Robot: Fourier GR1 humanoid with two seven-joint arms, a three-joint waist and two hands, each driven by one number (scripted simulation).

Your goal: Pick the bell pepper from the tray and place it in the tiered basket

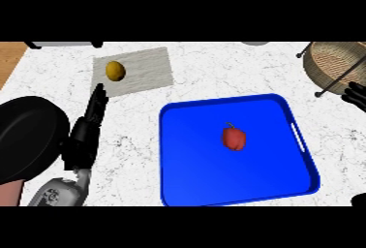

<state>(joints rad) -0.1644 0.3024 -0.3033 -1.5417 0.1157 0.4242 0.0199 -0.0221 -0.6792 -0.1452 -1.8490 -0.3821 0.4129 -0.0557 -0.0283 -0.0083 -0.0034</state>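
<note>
I see even, bright lighting over the white marble counter (214,72), with no single source evident. The blue tray (193,179) shows a pale diagonal sheen across its floor. The red bell pepper (234,138) casts almost no shadow. The black pan (25,138) reads as a flat dark mass. Edges appear soft throughout.

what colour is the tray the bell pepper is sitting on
Bright blue; the tray shows plainly in the head view, with the red bell pepper on it.

A white marble counter (214,72) veined in grey fills the view — wooden floor (10,60) at upper left.
</note>
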